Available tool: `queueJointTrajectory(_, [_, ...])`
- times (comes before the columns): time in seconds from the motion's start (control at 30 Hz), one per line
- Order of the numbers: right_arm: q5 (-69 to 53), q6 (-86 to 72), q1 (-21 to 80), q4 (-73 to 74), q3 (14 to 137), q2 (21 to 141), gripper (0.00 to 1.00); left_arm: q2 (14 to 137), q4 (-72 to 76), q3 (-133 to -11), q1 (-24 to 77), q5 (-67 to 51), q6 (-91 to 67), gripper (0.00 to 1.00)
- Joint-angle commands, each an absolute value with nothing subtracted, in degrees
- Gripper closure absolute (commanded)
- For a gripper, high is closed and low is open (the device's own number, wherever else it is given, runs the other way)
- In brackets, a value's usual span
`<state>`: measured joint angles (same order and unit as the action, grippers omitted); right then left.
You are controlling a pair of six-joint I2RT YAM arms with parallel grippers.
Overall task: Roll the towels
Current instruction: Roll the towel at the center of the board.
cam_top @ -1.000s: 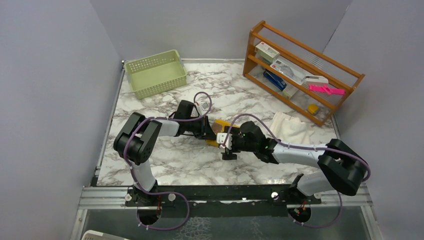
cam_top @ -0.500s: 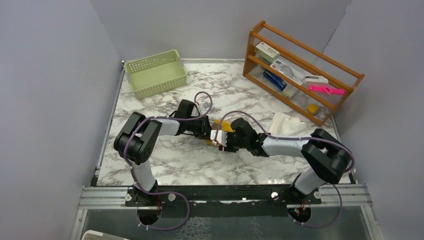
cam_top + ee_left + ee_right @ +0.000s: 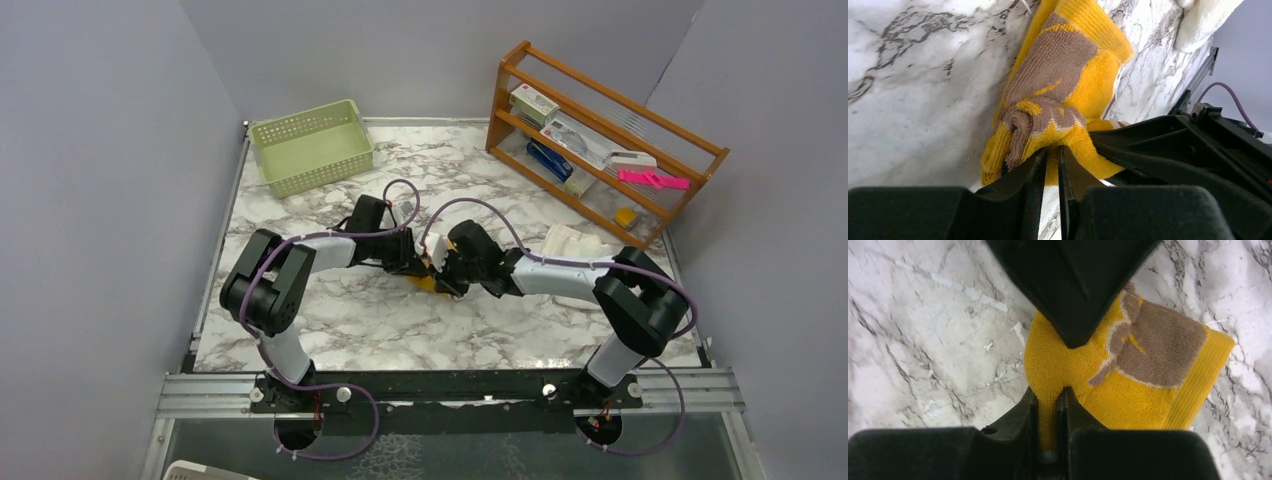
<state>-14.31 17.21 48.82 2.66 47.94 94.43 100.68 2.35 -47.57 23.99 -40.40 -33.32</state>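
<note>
The mustard-yellow towel [image 3: 428,283] lies bunched on the marble table at mid-table, tan reverse and white edging showing [image 3: 1068,75] [image 3: 1148,350]. Both grippers meet over it and hide most of it from above. My left gripper [image 3: 414,263] [image 3: 1053,150] is shut on a yellow fold at the towel's near end. My right gripper [image 3: 441,273] [image 3: 1051,395] is shut on another pinch of yellow cloth, directly facing the left one. The cream-white towel [image 3: 580,250] [image 3: 1204,17] lies crumpled to the right, touched by neither gripper.
A pale green basket [image 3: 311,147] stands at the back left. A wooden rack [image 3: 604,140] with small items stands at the back right, just behind the cream-white towel. Grey walls enclose the table on three sides.
My right gripper has come down onto the yellow towel and shut on it. The left gripper has kept its hold, shifting only slightly.
</note>
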Motion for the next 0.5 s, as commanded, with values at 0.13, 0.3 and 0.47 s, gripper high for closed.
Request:
queueJointTrajectory(0.13, [-22.63, -6.72, 44.88, 17.69, 61.47, 102.47, 0.99, 93.05, -5.17, -48.34, 21.38, -30.61, -30.26, 0.81])
queueJointTrajectory(0.3, [-43.49, -15.88, 41.47, 10.22, 59.09, 107.90, 0.99, 87.05, -6.76, -48.81, 19.70, -30.51, -30.40, 0.81])
queueJointTrajectory(0.47, [-47.35, -23.63, 39.92, 0.90, 52.59, 105.72, 0.99, 79.27, -8.20, -49.21, 15.82, -30.71, -30.80, 0.85])
